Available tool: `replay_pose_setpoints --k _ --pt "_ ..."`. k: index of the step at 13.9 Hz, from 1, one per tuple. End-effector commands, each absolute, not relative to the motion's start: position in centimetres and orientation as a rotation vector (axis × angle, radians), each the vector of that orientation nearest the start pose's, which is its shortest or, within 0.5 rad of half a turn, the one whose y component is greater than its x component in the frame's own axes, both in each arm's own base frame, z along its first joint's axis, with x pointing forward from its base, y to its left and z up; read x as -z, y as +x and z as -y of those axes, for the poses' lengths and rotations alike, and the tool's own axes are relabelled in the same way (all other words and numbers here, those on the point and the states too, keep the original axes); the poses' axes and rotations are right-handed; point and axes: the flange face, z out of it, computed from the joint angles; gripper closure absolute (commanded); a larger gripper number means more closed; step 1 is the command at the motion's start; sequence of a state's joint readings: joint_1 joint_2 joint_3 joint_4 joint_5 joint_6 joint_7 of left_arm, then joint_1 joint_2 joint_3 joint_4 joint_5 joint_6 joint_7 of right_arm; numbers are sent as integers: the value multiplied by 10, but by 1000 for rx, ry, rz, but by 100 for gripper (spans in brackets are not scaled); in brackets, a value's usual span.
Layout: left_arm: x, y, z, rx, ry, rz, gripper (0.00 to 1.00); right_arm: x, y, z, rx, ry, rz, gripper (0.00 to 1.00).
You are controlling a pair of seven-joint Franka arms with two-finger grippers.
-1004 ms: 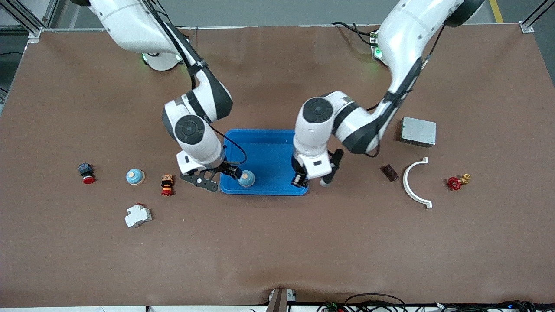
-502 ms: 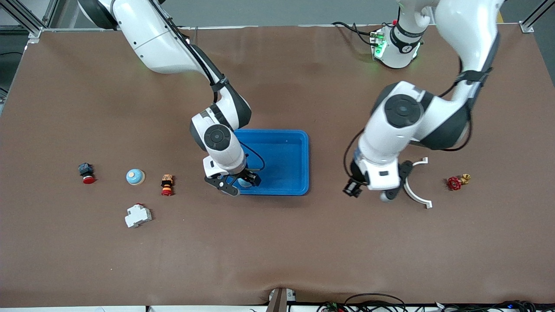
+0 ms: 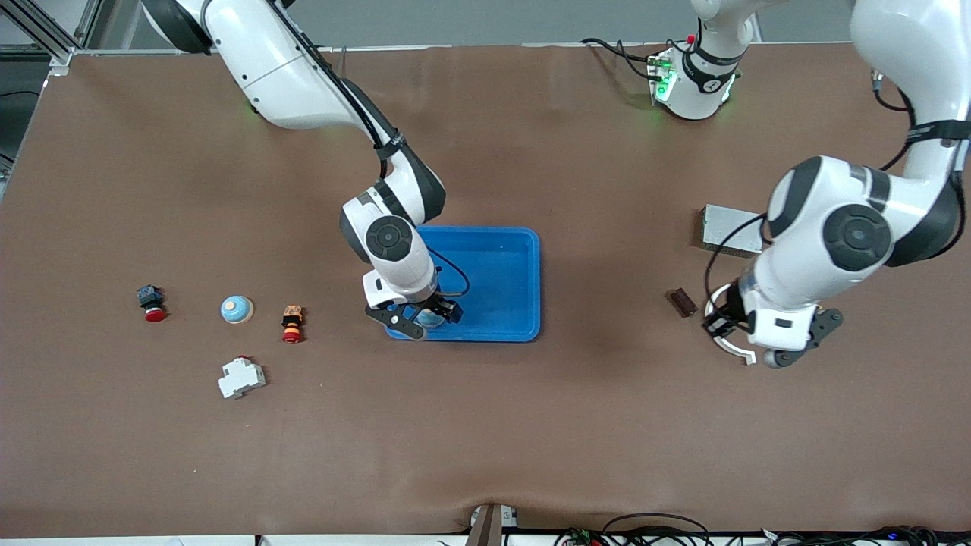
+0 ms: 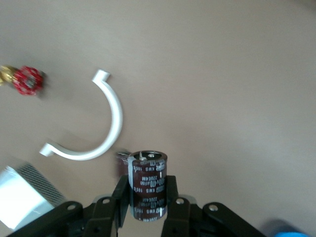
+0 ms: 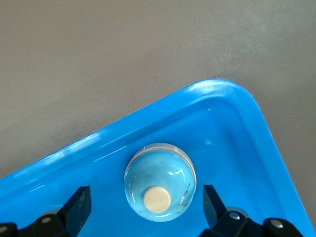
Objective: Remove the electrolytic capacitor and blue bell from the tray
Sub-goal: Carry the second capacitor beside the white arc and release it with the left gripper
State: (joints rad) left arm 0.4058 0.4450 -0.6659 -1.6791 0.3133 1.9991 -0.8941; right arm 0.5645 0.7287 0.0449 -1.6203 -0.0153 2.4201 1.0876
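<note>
Right tool (image 3: 422, 317) is straddling the bell (image 5: 159, 182) in the blue tray (image 3: 501, 318), fingers spread apart.
Left tool (image 4: 147, 190) is clamping the capacitor (image 4: 147, 184) above the white arc (image 4: 101, 131), at the tray's three o'clock.

The right arm covers most of the bell (image 3: 429, 318) in the blue tray (image 3: 523, 280). The red valve (image 4: 27, 80) looks blurry. The grey box (image 4: 22, 197) beside the white arc (image 4: 106, 128) is cut off.

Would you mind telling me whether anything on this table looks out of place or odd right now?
One thing: the left gripper holds the capacitor over the white curved bracket, away from the blue tray. The bell sits upright in the tray between the open right gripper fingers. Nothing looks spilled or damaged.
</note>
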Motion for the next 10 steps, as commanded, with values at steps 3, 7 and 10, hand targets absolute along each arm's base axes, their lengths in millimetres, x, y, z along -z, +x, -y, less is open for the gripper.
replay_pose_setpoints --k 3,7,10 --pt "-364 617 51 -93 -3013 590 100 -186 575 -402 63 -2998 -740 0" --pt "-332 610 13 -92 -3038 603 100 -183 574 -402 62 -3004 -739 0" --pt "-296 601 -3 -53 -3051 594 100 -184 575 -401 71 -3010 -728 0"
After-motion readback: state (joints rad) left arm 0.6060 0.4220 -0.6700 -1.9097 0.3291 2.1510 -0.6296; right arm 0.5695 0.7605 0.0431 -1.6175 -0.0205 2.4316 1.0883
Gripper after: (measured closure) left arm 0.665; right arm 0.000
